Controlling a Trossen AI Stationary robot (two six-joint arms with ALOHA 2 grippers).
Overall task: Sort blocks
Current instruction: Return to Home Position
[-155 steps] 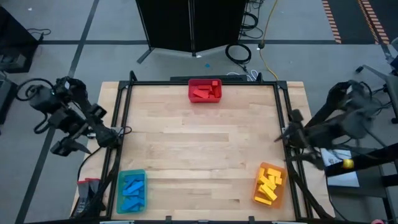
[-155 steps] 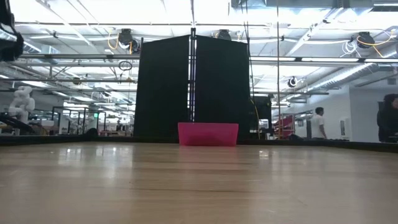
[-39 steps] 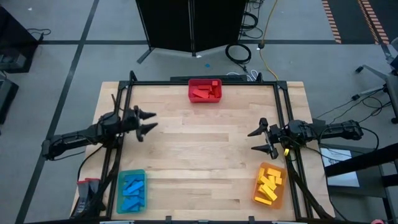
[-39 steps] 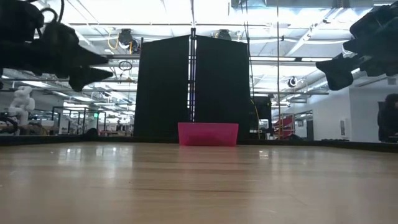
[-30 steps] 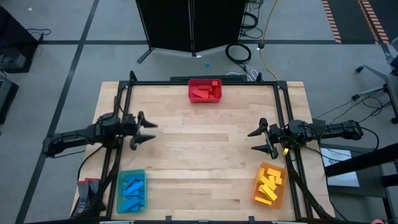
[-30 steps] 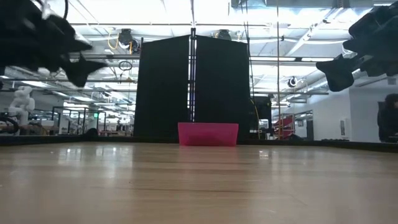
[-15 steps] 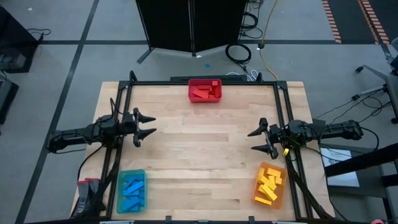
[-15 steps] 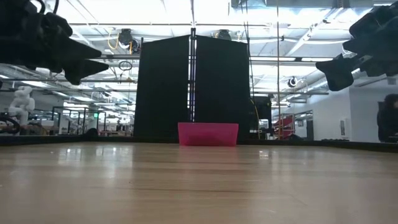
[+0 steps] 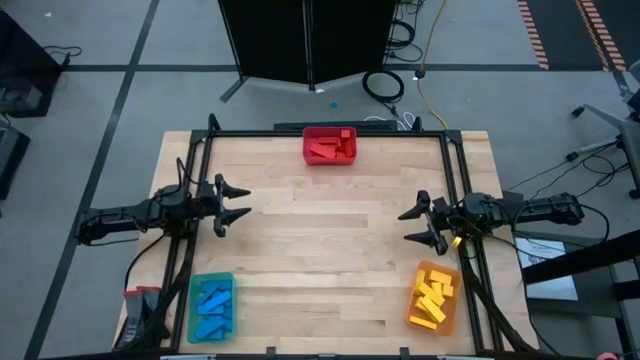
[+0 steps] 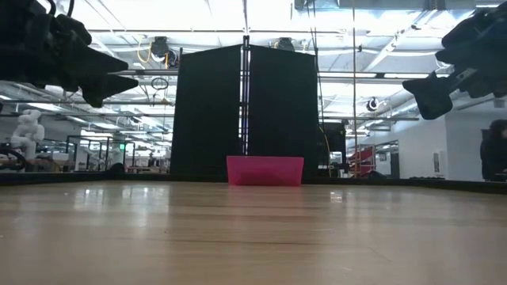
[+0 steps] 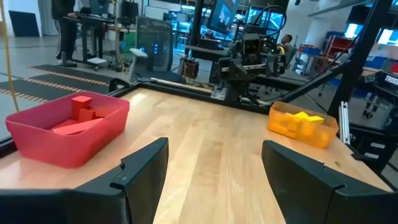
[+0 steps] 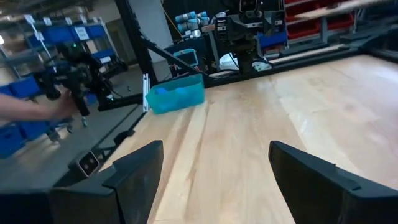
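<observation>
The blocks lie in three bins on the wooden table. Red blocks (image 9: 330,148) fill the red bin (image 9: 329,134) at the far middle. Blue blocks (image 9: 212,303) lie in the teal bin (image 9: 193,310) at the near left, and yellow blocks (image 9: 432,295) in the orange bin (image 9: 448,312) at the near right. My left gripper (image 9: 241,201) hovers open and level over the table's left side, with nothing between its fingers. My right gripper (image 9: 404,227) hovers open and level over the right side, also with nothing between its fingers.
A black frame rail (image 9: 325,133) runs round the table's edges. Bare wood (image 9: 325,250) spreads between the two grippers and the bins. A black partition (image 10: 245,111) stands behind the far edge. In the low view both grippers hang high above the tabletop.
My left gripper has come down, turned well round and moved inward toward the table's middle, staying over the left side and staying open. My right arm has come down and shifted sideways.
</observation>
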